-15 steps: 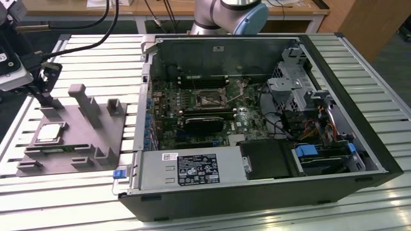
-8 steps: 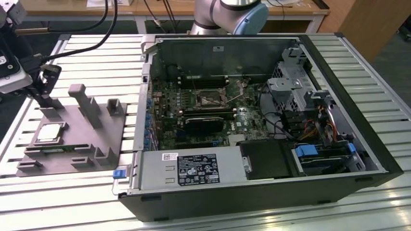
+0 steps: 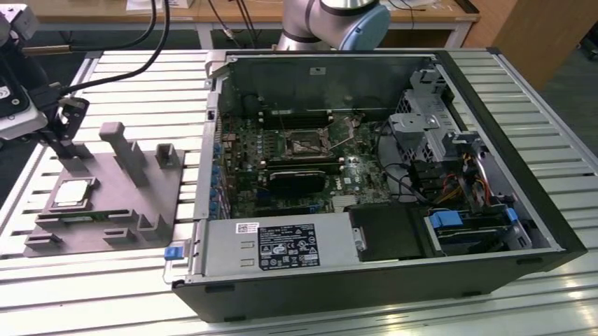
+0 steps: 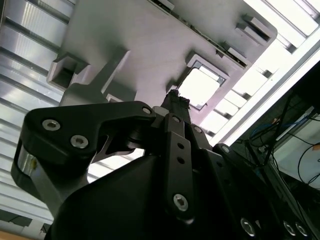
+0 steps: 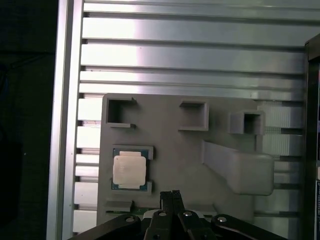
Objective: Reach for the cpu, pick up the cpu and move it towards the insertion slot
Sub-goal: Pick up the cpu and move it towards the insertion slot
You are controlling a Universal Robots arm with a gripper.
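Note:
The cpu lies flat in a square pocket of the grey fixture plate, at the exterior view's left. Its silver top shows pale in both wrist views. My gripper hangs above the plate's far end, a little beyond the cpu and apart from it. The fingers are shut together with nothing between them, and their tip is just beside the cpu's pocket. The insertion slot sits on the green board inside the open computer case, far off toward the exterior view's right.
A tall grey post rises from the fixture plate beside the gripper, and a long block lies near the fingers. The grey case wall stands between plate and socket. Drive bays and cables crowd the case's right side. Slatted aluminium table all around.

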